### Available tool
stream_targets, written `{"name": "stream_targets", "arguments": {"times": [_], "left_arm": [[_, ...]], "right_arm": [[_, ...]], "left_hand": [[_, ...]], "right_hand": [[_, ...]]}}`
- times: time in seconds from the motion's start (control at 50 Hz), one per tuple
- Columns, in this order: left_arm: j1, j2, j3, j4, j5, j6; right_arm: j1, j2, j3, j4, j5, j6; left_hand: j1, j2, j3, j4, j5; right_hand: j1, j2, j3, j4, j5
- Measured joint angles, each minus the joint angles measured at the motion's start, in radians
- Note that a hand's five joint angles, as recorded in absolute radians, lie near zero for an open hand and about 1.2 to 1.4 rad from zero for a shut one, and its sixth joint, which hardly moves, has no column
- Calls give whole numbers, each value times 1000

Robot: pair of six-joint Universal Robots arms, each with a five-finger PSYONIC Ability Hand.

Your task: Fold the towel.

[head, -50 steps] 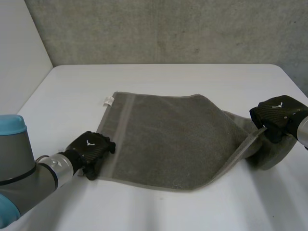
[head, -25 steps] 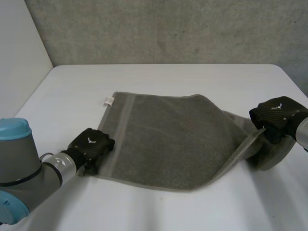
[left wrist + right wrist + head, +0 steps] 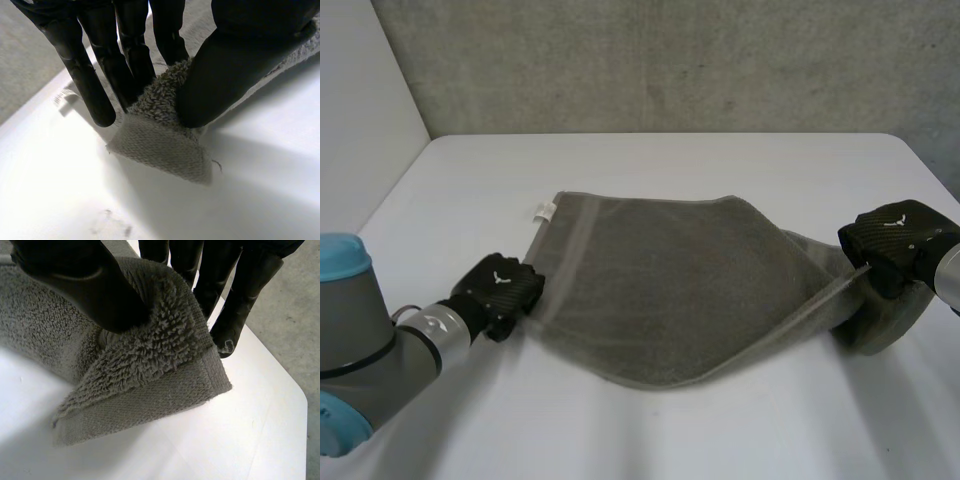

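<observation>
**Both near corners pinched, towel ready for its first fold**

Standing here, I see the left robot hand [image 3: 502,296] towards the table's [image 3: 650,440] near-left corner, clamped on the towel's near-left corner. Its wrist view shows the thumb [image 3: 235,75] pressing the terry against the fingers [image 3: 127,65], with a flap of woven hem hanging below them, seemingly just clear of the table.

The grey towel [image 3: 680,280] spans the middle of the table between the two hands. Its far edge lies flat, with a small white label [image 3: 542,210] at the far-left corner. Its near edge sags in a shallow curve, raised at both ends.

At the table's right edge, the right robot hand [image 3: 898,245] grips the near-right corner the same way, with thick pile bunched between thumb and fingers. The cloth beneath it hangs in a rolled pouch.

I take this to be the opening of the first fold: corners gripped, near edge off the table. The next move, as I judge it, calls for both hands to carry that edge over to the far edge together and evenly. The sagging middle should then not drag, and the bunched right side wants drawing taut.
</observation>
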Motion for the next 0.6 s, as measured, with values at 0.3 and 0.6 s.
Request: {"name": "stream_targets", "arguments": {"times": [0.3, 0.6], "left_arm": [[83, 71, -29, -27, 10, 0], [295, 466, -83, -304, 145, 10]], "right_arm": [[-13, 0, -2, 16, 2, -15], [-75, -86, 49, 274, -43, -254]], "left_hand": [[30, 50, 50, 52, 41], [40, 51, 51, 53, 41]], "right_hand": [[0, 0, 0, 0, 0], [0, 0, 0, 0, 1]]}}
